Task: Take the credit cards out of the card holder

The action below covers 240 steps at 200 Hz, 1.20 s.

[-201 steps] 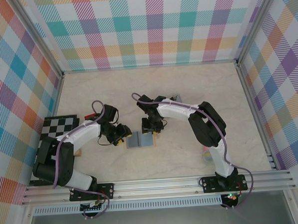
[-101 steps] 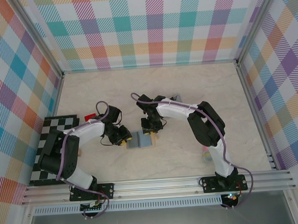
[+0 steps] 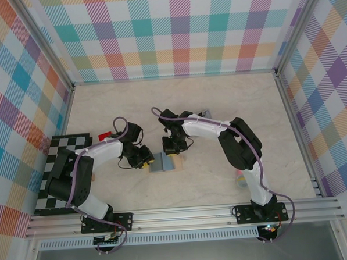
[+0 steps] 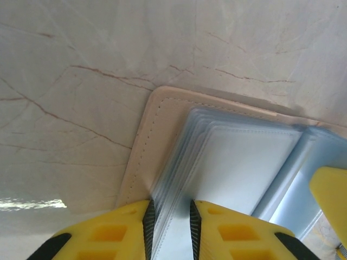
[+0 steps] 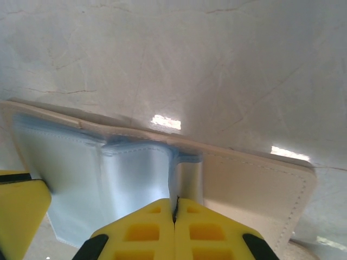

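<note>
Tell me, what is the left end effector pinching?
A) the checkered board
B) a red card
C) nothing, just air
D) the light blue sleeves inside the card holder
C: in the left wrist view the left end effector has its yellow fingers still apart over the edge of the light blue sleeves of the open card holder, which lies on the table.

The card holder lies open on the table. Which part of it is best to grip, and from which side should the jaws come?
Probably the outer edge of the sleeves in the card holder, approached from the left end. The tan cover lies flat on the table, while the sleeve edges fan upward, thin enough to pinch.
</note>
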Tool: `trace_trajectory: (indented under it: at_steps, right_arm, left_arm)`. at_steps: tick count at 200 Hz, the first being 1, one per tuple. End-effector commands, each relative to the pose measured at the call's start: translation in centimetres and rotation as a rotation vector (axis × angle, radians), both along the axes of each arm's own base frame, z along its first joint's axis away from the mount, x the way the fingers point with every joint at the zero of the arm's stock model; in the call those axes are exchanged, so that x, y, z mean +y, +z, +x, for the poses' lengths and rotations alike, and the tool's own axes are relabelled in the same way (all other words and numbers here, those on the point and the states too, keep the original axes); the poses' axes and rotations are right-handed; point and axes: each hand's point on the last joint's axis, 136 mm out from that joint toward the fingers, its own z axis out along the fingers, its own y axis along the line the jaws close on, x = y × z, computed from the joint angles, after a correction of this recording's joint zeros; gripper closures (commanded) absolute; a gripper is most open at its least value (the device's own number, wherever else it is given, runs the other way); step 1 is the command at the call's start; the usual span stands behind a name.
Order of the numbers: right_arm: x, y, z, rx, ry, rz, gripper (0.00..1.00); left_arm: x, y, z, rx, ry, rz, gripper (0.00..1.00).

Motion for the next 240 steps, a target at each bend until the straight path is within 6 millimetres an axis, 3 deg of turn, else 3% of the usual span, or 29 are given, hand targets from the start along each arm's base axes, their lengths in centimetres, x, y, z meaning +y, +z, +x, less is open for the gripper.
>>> trace_trajectory:
  at_steps: [1, 47, 72, 108, 198, 240]
  right_arm:
    - [-1.4, -0.7, -0.4, -0.015, 0.024, -0.071, 0.96]
    - [-1.8, -1.3, -0.4, -0.015, 0.026, -0.096, 0.96]
    - [-2.0, -1.3, -0.4, -0.019, 0.019, -0.105, 0.96]
    - [-2.0, -1.4, -0.4, -0.019, 0.022, -0.104, 0.96]
    - [-1.7, -1.6, -0.7, -0.002, 0.028, -0.086, 0.96]
    - [-1.4, -1.7, -0.8, 0.006, 0.03, -0.074, 0.96]
  left_arm:
    - [0.2, 0.3, -0.4, -0.006, -0.04, 0.044, 0.7]
    - [0.2, 2.0, -0.2, -0.056, -0.066, 0.036, 0.64]
    - [-0.5, 2.5, 0.1, -0.078, -0.075, -0.006, 0.69]
    - [-0.7, 1.8, 0.0, -0.052, -0.08, -0.013, 0.73]
    - [-1.0, 0.7, 0.1, -0.018, -0.075, -0.017, 0.67]
    - [-1.9, 1.2, 0.3, -0.028, -0.083, -0.07, 0.68]
